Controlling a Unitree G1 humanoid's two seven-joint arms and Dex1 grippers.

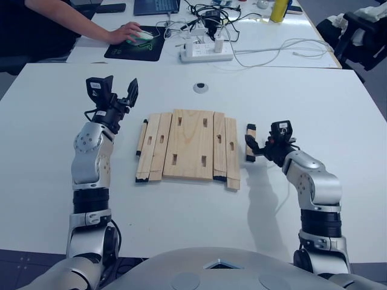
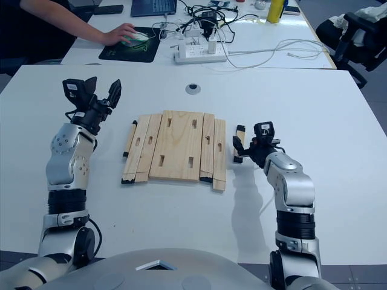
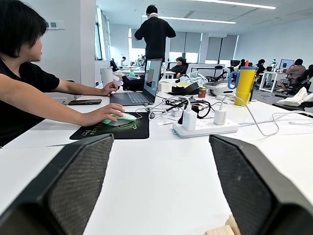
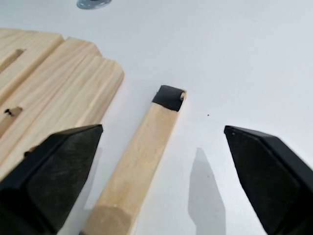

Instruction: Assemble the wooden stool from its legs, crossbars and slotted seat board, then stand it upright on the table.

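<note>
The slotted seat board [image 1: 189, 144] lies flat mid-frame on the white surface [image 1: 314, 96], with leg planks [image 1: 154, 154] touching both its sides. Right of centre, the right pincer [image 4: 163, 128] is released, its fingers spread to either side of a short crossbar [image 4: 142, 156]. At upper left, the left pincer [image 1: 120, 87] hangs raised, released and empty.

Pale, unvarnished wooden seat board [image 1: 191, 144]; short crossbar [image 4: 142, 156] of like wood, matt black-capped end; smooth white matt worktop [image 1: 314, 103].
</note>
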